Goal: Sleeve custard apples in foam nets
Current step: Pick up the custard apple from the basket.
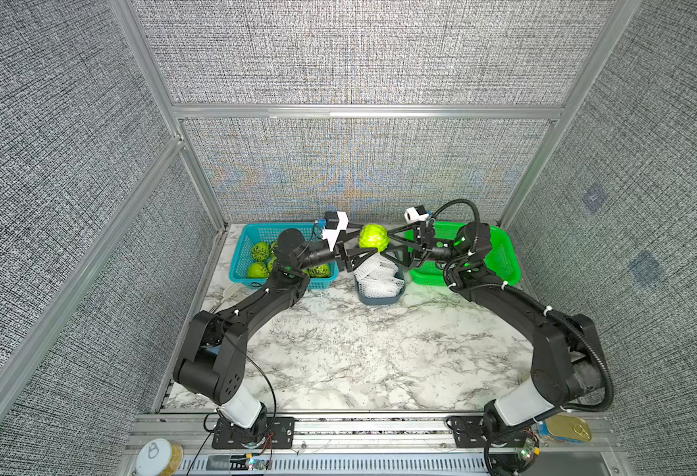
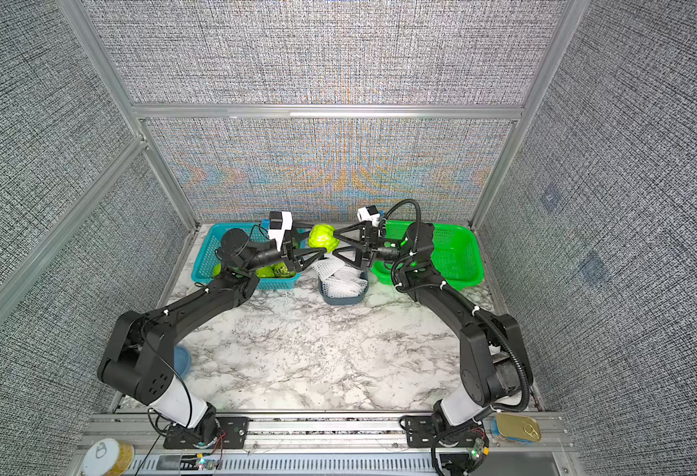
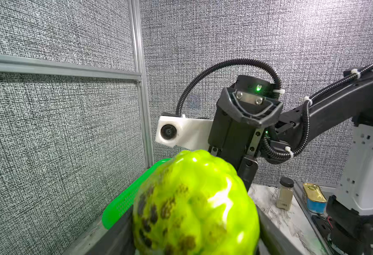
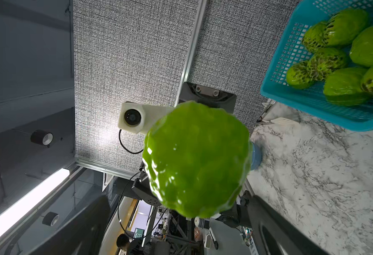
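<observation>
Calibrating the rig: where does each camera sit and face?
Top views: high above the arm bases, looking down at the marble table; left arm and right arm show.
Left wrist: faces the custard apple between own fingers, right arm beyond.
Right wrist: faces that apple and the blue basket; own fingers show.
All share the apple.

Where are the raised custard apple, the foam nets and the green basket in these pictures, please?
raised custard apple (image 1: 373,238): a top view, middle of its lit upper side.
foam nets (image 1: 380,277): a top view, white mesh atop the pile.
green basket (image 1: 501,249): a top view, bare mesh floor.
</observation>
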